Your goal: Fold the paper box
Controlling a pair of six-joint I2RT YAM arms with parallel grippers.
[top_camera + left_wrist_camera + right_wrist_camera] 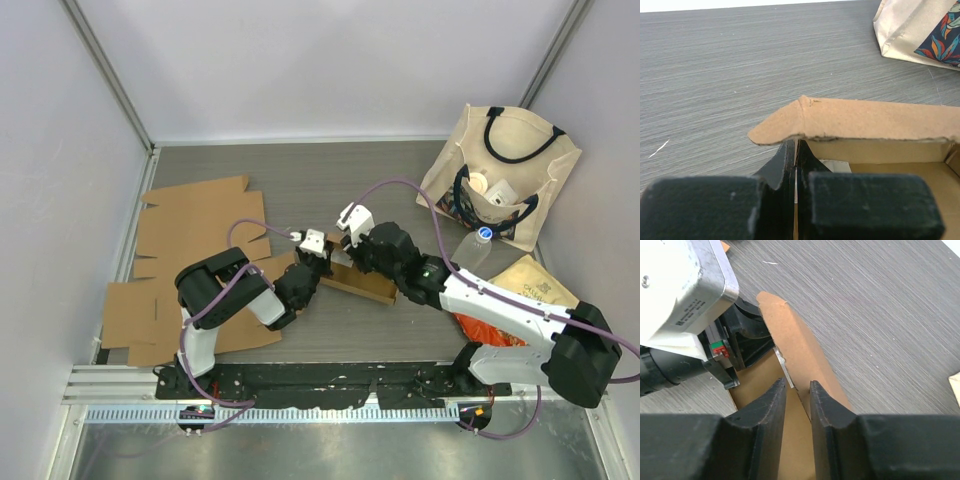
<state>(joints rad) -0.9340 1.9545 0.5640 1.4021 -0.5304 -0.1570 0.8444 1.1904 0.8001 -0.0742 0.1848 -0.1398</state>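
The paper box [368, 286] is a shallow brown cardboard tray, partly folded, in the middle of the table. My left gripper [317, 264] is at its left end, shut on the upright end wall. In the left wrist view a thin cardboard edge runs between the left gripper's [796, 150] pressed jaws, under a bent flap [865, 117]. My right gripper [345, 256] reaches in from the right over the same corner. Its [797, 386] jaws stand a little apart, both in front of the long wall's folded flap.
Flat cardboard blanks [190, 262] lie at the left. A cream tote bag [505, 175] stands at the back right, with a plastic bottle [478, 240], a brown paper bag [535, 285] and an orange packet [488, 330] in front of it. White walls enclose the table.
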